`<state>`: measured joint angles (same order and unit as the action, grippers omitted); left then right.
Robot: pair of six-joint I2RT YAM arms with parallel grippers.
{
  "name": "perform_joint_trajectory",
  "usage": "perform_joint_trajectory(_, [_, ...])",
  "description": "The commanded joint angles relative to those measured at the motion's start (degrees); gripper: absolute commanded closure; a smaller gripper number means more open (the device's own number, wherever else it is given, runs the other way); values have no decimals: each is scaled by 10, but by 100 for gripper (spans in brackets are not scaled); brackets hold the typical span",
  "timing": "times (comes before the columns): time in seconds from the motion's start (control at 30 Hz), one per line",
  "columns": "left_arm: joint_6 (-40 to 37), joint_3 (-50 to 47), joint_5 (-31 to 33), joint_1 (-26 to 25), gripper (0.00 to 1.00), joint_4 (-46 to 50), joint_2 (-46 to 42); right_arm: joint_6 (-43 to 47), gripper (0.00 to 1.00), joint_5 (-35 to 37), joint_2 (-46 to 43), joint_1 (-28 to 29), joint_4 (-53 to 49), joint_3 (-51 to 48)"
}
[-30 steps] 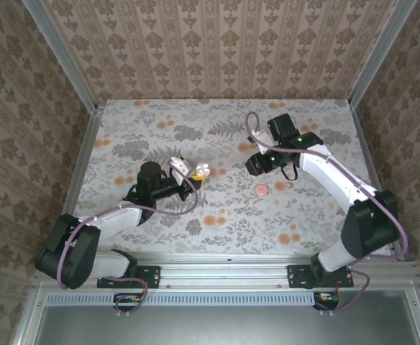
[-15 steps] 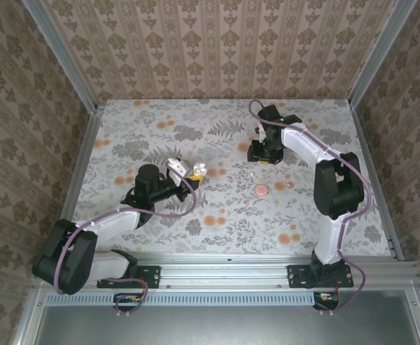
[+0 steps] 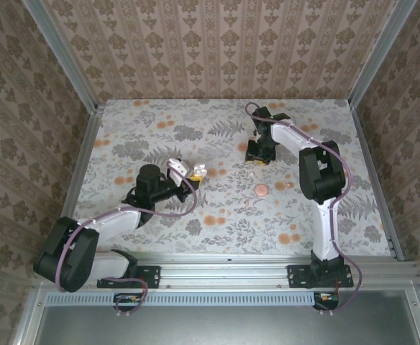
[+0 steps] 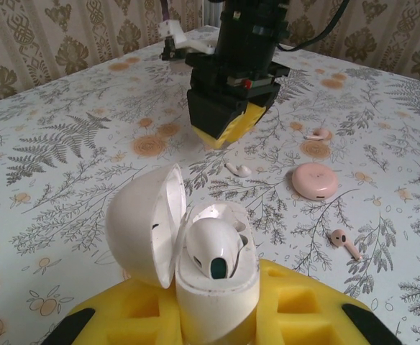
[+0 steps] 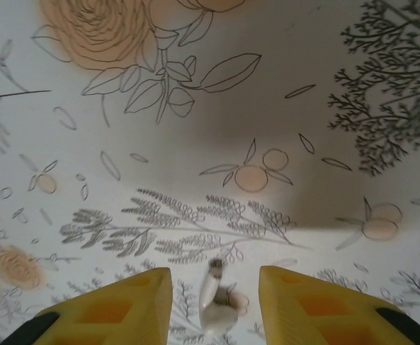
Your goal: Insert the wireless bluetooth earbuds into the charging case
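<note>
Holding the charging case [image 4: 217,287] tight between its yellow pads [image 4: 303,309], the left gripper [image 3: 190,172] sits near the middle of the table [image 3: 124,129]. The case stands up, and its round lid [image 4: 142,223] is swung open to one side. The earbud in the case [image 4: 211,248] is white and sits down in one of the holes.

The right gripper [image 3: 257,159] is farther back on the table and points down at it. Its jaws are spread apart and grip nothing. The loose earbud [image 5: 217,305] is white too, and it lies flat on the flowery table. From the right wrist, it shows in the gap between the two yellow fingers [image 5: 109,313], and neither finger touches it. From the left wrist, it lies just beside the black gripper, on the side closer to the case.

A round pink disc [image 4: 314,180] lies on the table near the loose earbud. A small pink piece [image 4: 347,244] lies close to the disc but apart from it.
</note>
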<state>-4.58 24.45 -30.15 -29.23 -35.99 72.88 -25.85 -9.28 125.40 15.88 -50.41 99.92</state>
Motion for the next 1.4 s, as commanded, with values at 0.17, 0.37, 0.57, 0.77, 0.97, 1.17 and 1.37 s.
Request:
perform_joint_trajectory(0.17, [2, 6, -2, 3, 89, -15, 12, -24, 65, -21, 21, 0, -8, 0])
perform_joint_trajectory(0.37, [9, 4, -4, 5, 90, -27, 18, -26, 67, -26, 22, 5, -9, -6])
perform_joint_trajectory(0.57, [9, 1, -1, 6, 89, -26, 12, -26, 68, -28, 24, 9, -12, -8])
perform_joint_trajectory(0.77, [0, -3, 11, 7, 89, -20, 4, -29, 68, -35, 25, 14, -11, -7])
perform_joint_trajectory(0.97, [-1, -3, 12, 8, 89, -17, -2, -29, 69, -39, 23, 20, -14, -7])
perform_joint_trajectory(1.17, [-3, -6, 16, 8, 89, -13, -9, -28, 70, -54, 22, 29, -7, -10])
perform_joint_trajectory(1.37, [-3, -5, 14, 8, 89, -13, -9, -23, 71, -61, 21, 39, -12, -11])
